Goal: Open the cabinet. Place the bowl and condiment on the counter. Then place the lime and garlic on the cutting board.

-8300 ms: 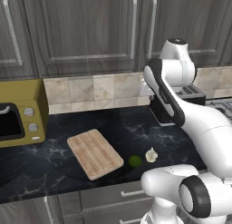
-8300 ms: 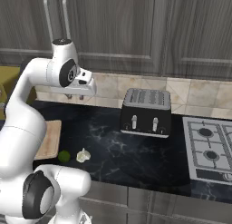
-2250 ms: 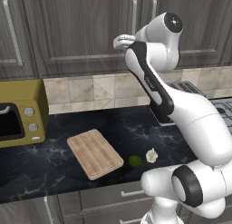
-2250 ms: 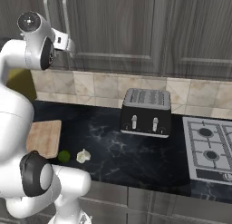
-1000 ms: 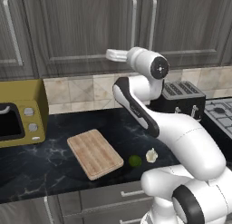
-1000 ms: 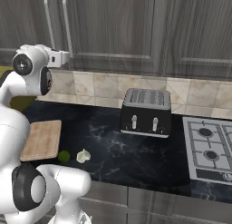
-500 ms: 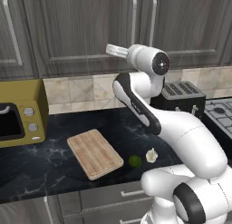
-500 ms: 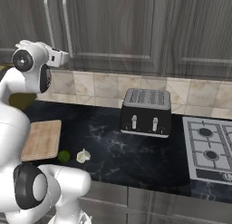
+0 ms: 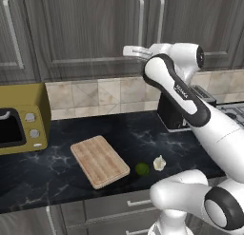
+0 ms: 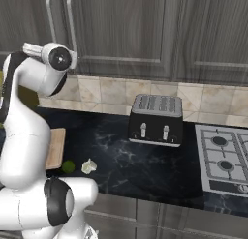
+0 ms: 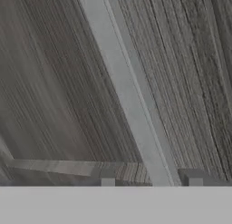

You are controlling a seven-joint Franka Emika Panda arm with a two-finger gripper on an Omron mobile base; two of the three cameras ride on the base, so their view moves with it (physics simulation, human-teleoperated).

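Silver cabinet handle runs upright between fingers.

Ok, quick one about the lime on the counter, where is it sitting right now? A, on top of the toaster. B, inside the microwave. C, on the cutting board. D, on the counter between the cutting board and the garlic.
D: the lime lies on the black counter, just off the right corner of the cutting board, with the garlic on its other side.

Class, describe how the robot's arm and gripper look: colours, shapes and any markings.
The arm is glossy white with rounded, tube-like links, dark grey bands at the joints and small dark lettering on one link. The gripper ends in two small, square, dark grey fingertips.
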